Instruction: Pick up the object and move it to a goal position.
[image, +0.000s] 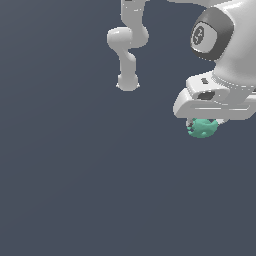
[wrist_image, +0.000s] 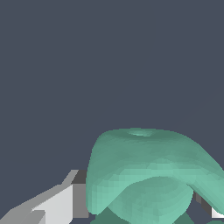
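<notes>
Teal lump: the object (wrist_image: 144, 175) looks stiff, light, bumpy, so probably decent grip on the flanks.
Claw: gripper (image: 202, 122) closed on it, pinching both sides.
Spot: about 3 o'clock in the exterior view.
Arm (image: 127, 55): further back, 12 o'clock.

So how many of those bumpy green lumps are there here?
1. The green lump sits right under the white gripper, toward the exterior view's right, and fills only the lower part of the wrist view. The arm could be hiding something behind it.
</notes>
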